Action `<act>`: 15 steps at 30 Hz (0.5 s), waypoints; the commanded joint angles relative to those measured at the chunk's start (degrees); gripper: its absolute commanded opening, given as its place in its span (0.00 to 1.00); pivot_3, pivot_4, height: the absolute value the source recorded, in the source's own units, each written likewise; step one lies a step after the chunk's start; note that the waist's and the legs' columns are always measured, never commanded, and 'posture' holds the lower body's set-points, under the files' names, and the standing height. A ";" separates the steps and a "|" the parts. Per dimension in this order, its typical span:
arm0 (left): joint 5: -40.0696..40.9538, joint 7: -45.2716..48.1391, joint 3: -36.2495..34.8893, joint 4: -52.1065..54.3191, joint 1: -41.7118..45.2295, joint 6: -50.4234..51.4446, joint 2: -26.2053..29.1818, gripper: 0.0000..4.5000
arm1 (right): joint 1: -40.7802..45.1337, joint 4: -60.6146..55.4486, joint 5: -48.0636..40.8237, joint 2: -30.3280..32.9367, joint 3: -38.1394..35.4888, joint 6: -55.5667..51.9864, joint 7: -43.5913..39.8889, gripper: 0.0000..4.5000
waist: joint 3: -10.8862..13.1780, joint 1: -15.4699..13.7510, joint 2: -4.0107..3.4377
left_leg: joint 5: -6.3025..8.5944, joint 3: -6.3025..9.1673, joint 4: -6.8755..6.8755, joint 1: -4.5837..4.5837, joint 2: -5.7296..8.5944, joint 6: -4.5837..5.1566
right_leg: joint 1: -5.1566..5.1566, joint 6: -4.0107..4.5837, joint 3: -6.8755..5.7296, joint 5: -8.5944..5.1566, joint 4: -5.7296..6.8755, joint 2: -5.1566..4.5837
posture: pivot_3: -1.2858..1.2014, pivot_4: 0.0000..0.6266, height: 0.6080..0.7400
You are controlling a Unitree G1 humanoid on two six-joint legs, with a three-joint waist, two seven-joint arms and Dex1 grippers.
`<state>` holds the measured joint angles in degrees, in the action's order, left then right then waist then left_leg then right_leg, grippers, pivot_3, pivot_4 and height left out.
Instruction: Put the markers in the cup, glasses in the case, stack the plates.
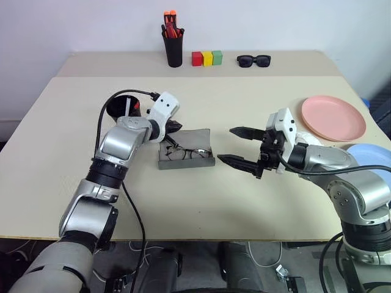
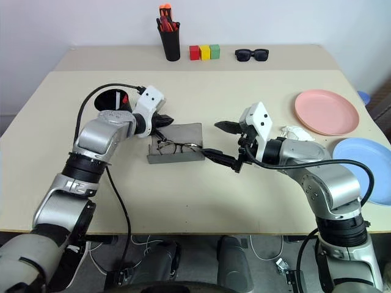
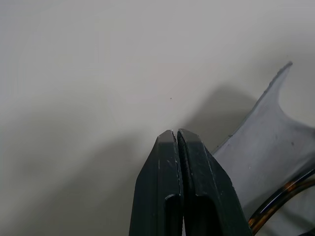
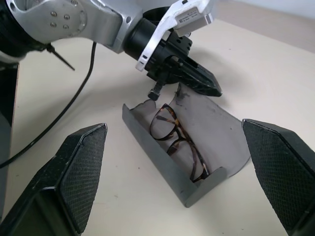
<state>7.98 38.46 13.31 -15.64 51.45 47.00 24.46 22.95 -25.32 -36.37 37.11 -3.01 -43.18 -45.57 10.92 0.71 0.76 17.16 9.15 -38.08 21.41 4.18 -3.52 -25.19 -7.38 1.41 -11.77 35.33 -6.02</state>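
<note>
Mostly bare beige table, seemingly white wall.

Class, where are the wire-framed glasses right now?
The glasses lie inside the open grey case at the table's middle, between the shut left pincer and the open right pincer.

A beige table fills the room's middle — at 12 o'clock, a plain white wall.

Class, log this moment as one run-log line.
glasses: in open case | left pincer: shut, at case flap | right pincer: open, empty | plates: unstacked
</note>
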 commanded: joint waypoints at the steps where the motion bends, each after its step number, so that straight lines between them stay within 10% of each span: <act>1: 0.56 3.80 0.78 1.95 0.17 1.66 1.54 0.01 | 0.41 -0.86 0.10 0.35 -0.55 1.45 0.06 1.00 | 0.00 0.10 0.00 | 0.00 0.00 0.00 -0.01 0.00 0.00 | 0.00 0.00 0.00 0.00 0.01 0.00 | 0.52 0.24 1.00; 15: 6.55 15.19 4.19 20.49 -6.49 11.84 9.32 0.01 | 0.63 0.29 1.91 0.51 -0.04 2.48 -0.19 1.00 | -0.01 0.13 -0.02 | 0.01 0.00 0.00 -0.01 -0.02 0.03 | 0.00 0.00 0.01 0.00 0.02 0.00 | 0.52 0.24 1.00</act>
<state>13.36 52.93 16.86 1.77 45.76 57.43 33.34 22.93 -24.48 -34.46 37.13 -2.74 -41.94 -45.53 10.91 0.84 0.74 17.17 9.15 -38.08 21.39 4.17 -3.50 -25.19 -7.38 1.42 -11.77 35.36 -6.01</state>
